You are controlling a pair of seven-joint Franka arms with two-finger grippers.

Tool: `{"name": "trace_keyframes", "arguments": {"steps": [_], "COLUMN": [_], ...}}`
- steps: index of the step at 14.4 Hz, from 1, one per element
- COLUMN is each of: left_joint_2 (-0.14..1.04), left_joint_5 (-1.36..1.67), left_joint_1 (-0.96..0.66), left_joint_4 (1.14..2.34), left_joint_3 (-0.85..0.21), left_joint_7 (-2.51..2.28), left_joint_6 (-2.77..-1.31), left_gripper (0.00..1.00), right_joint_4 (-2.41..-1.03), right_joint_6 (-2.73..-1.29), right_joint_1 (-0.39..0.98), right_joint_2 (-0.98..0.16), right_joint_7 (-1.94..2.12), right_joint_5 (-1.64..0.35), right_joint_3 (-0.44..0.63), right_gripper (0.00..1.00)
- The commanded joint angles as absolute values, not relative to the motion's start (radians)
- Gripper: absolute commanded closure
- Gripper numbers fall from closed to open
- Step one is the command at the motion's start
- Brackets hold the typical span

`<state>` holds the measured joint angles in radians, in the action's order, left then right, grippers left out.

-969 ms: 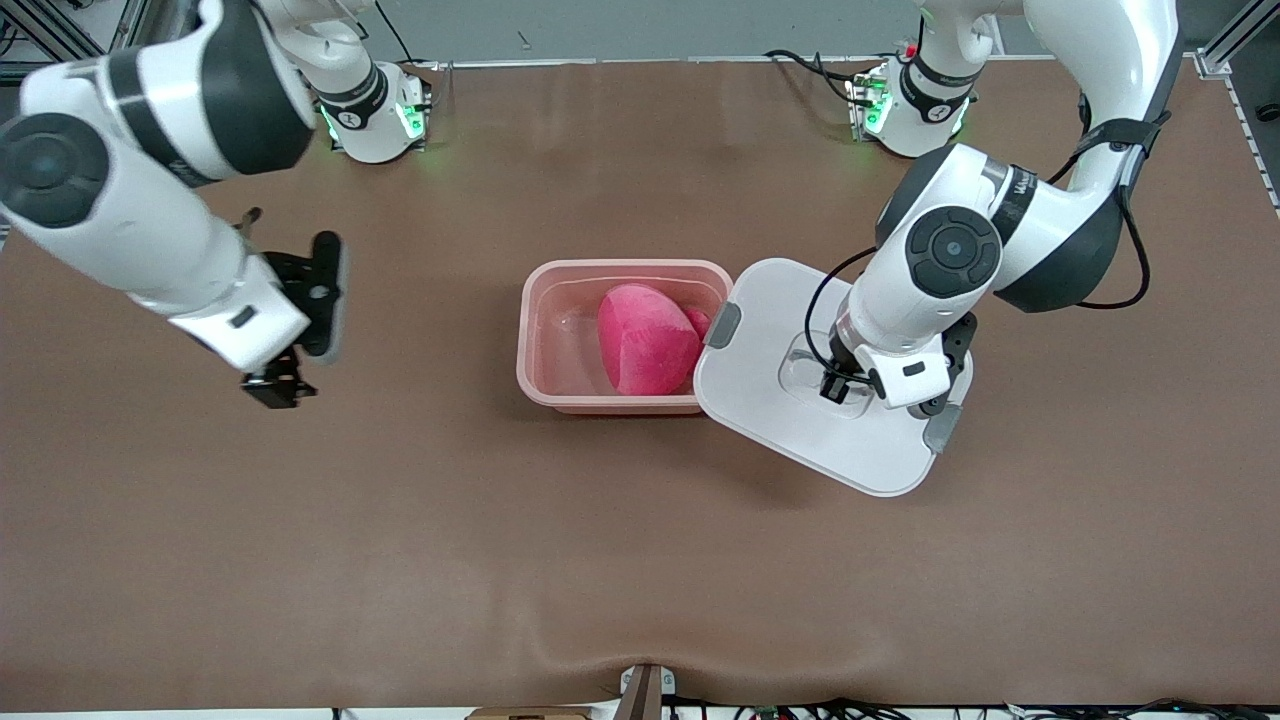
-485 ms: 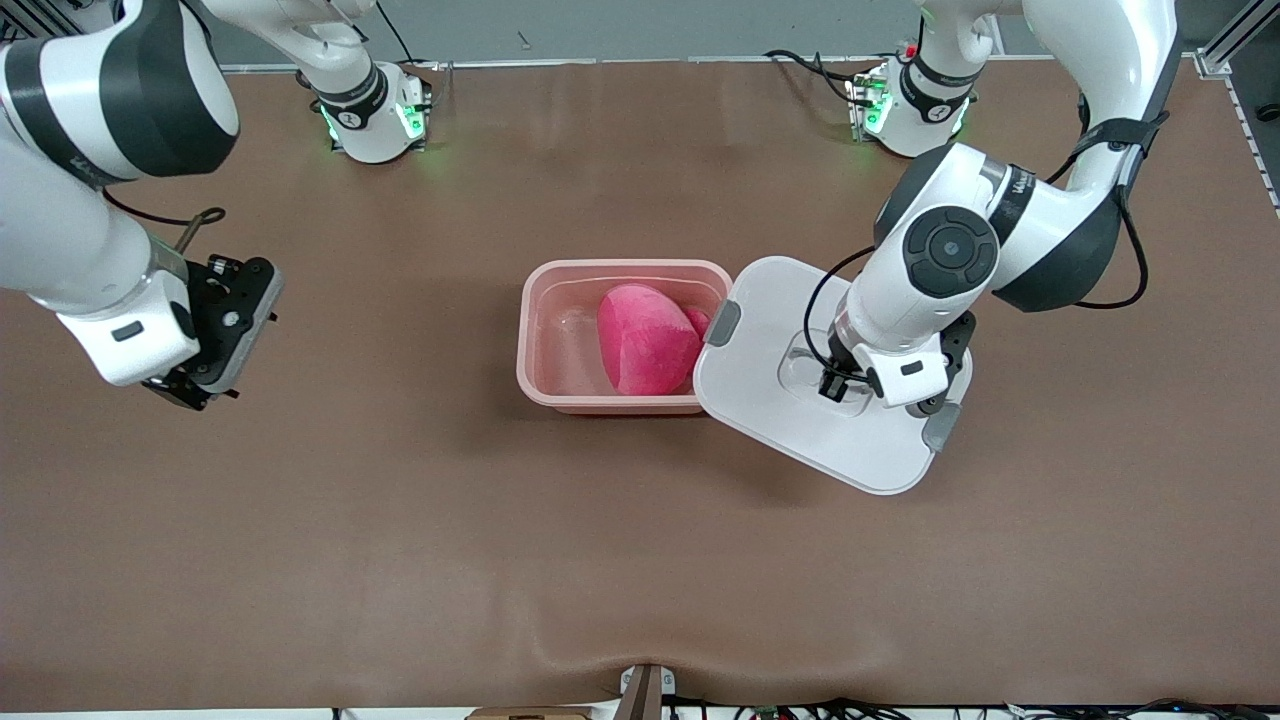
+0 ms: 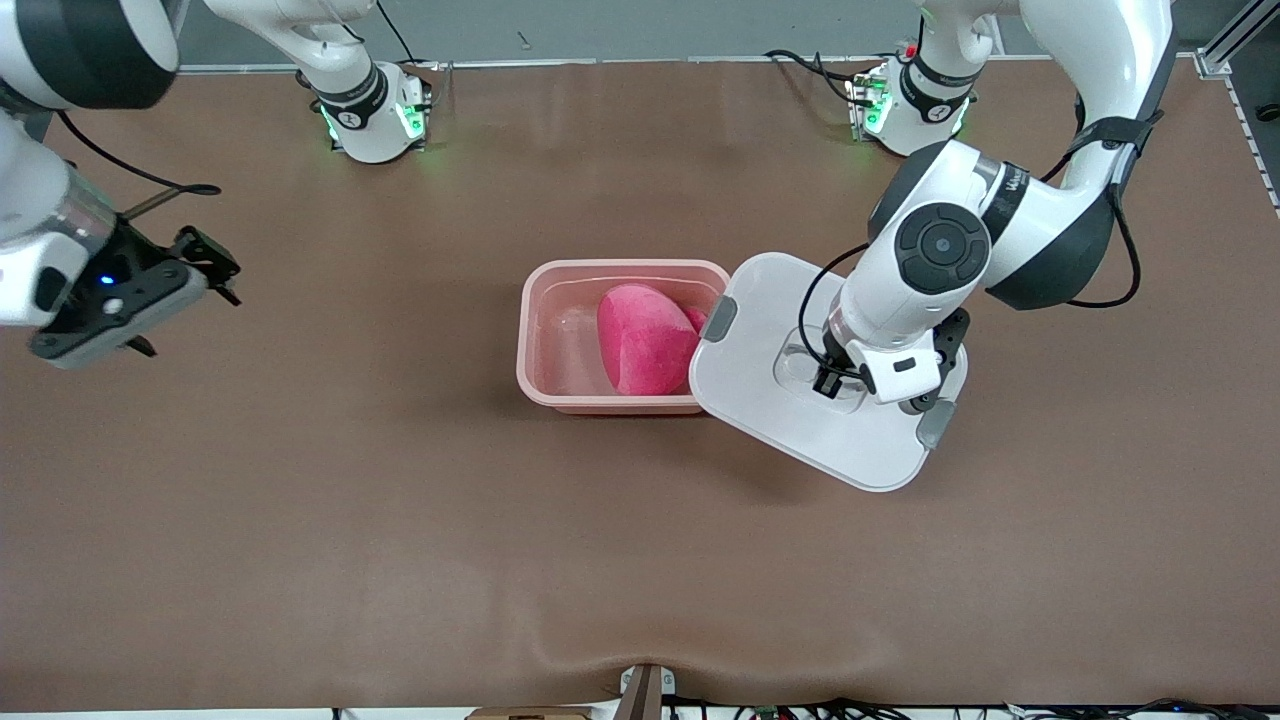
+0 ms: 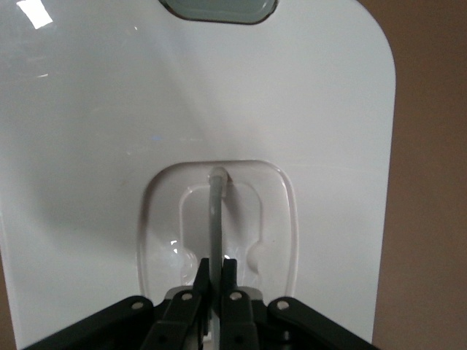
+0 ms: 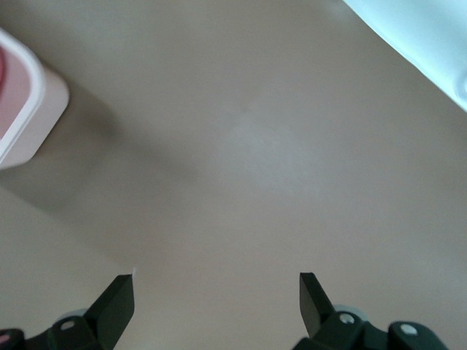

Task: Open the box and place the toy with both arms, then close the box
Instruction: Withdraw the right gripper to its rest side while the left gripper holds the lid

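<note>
Toy (image 3: 648, 340) in the box (image 3: 560, 400): we see the bright pink plush lying inside the open salmon tub at the middle of the desk (image 3: 400, 520), pressed toward the wall at the left arm's end. The white lid (image 3: 760, 400) hangs tilted beside the box, its edge with one grey clip (image 3: 721, 321) over the box rim, the second clip (image 3: 935, 424) at the opposite edge. Our left pincer (image 4: 213, 277) is pressed together on the lid's clear centre handle (image 4: 215, 211), holding the lid up; it seems clear of the desk, going by its shadow. Our right pincer (image 5: 217, 295) hovers over bare desk toward the right arm's end, well apart from the box, fingers (image 5: 117, 299) spread wide and holding nothing.
</note>
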<state>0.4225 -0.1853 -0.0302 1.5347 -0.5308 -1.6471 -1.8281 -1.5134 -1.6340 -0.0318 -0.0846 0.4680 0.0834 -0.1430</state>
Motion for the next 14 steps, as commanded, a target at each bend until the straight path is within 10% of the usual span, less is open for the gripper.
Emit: {"name": "trace_keyframes", "arguments": {"steps": [1,6,14], "left_joint_2": [0.402,0.400,0.396], "left_joint_5": [-0.164,-0.164,-0.164], "left_joint_1": [-0.028,-0.026,-0.023], "left_joint_4": [1.543,1.543,1.542], "left_joint_3": [-0.532,-0.532,-0.532], "left_joint_7": [-1.644,-1.647,-1.647], "left_joint_6": [-1.813,-1.806,-1.784], "left_gripper": [1.00,1.00,1.00], "right_joint_4": [-1.588,-1.552,-1.525], "right_joint_6": [-1.643,-1.534,-1.513], "right_joint_1": [-0.113,-0.035,-0.025], "right_joint_2": [0.001,-0.003,-0.005], "right_joint_7": [0.400,0.371,0.198], "right_joint_5": [0.083,-0.072,0.003], "right_joint_3": [-0.150,0.096,0.100], "right_gripper": [0.00,0.00,0.00]}}
